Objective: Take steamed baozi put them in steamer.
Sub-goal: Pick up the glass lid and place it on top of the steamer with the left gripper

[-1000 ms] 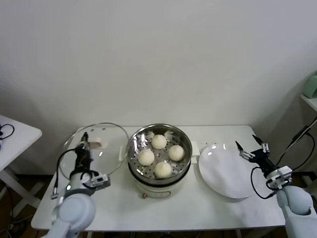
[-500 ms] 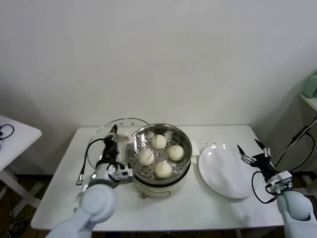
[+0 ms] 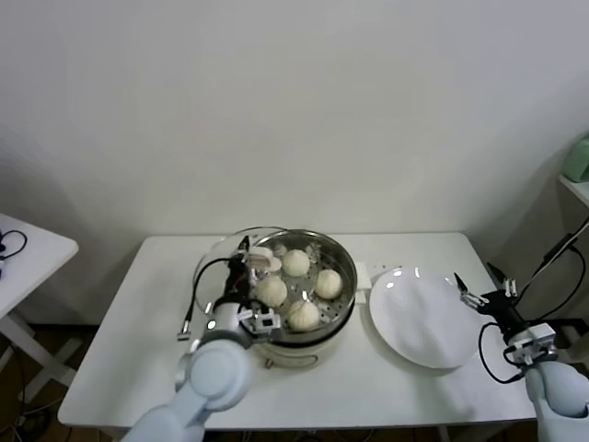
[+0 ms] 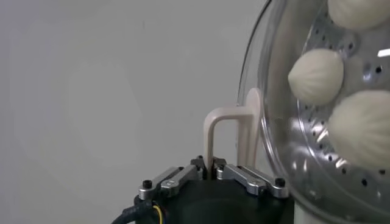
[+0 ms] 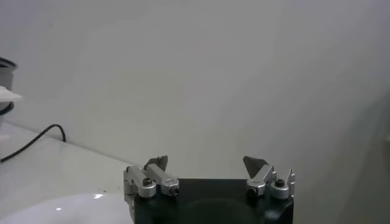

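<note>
The left gripper (image 3: pixel 247 261) sits just left of centre in the head view, its fingers pinched tight on the cream handle (image 4: pixel 226 135) of the glass lid (image 3: pixel 228 253). The lid hangs tilted over the left rim of the steamer (image 3: pixel 342 261) — in the left wrist view its clear dome (image 4: pixel 277 122) fills the right side of the frame, with the buns showing through it.

Four steamed baozi (image 3: pixel 295 263) lie inside the steamer on its perforated floor, at the centre of the head view: one toward the back, one left, one right, one front, each near its neighbours.

The white plate (image 3: pixel 419 318) rests on the table (image 3: pixel 120 354) right of the steamer, just beside it. The right gripper (image 3: pixel 481 285) hovers at the plate's right edge, near the frame's right side — its fingers (image 5: pixel 157 165) are spread wide apart, holding nothing.
</note>
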`<state>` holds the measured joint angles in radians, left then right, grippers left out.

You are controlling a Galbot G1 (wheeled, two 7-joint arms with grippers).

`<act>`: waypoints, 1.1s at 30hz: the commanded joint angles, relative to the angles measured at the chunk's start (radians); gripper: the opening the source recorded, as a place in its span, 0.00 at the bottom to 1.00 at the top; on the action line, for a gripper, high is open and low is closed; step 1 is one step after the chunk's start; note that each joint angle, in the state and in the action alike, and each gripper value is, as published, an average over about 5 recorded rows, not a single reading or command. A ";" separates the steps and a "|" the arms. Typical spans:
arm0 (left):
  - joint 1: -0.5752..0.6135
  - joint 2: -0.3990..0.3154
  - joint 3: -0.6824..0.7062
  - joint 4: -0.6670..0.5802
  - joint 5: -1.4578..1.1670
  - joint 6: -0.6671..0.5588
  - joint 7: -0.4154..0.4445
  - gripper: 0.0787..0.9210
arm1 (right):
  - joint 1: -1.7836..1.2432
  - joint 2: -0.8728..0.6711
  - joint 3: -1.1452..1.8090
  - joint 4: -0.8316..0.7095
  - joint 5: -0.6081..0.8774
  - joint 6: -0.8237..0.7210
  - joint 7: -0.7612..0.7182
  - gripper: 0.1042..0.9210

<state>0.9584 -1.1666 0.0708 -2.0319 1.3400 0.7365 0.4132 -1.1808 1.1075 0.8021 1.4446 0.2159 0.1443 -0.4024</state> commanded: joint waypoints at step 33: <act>-0.025 -0.326 0.040 0.187 0.252 0.026 0.056 0.10 | 0.041 -0.053 -0.172 -0.025 0.065 -0.030 0.078 0.88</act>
<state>0.9285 -1.4385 0.1133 -1.8593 1.5379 0.7366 0.4636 -1.1444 1.0541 0.6394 1.4223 0.2817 0.1142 -0.3267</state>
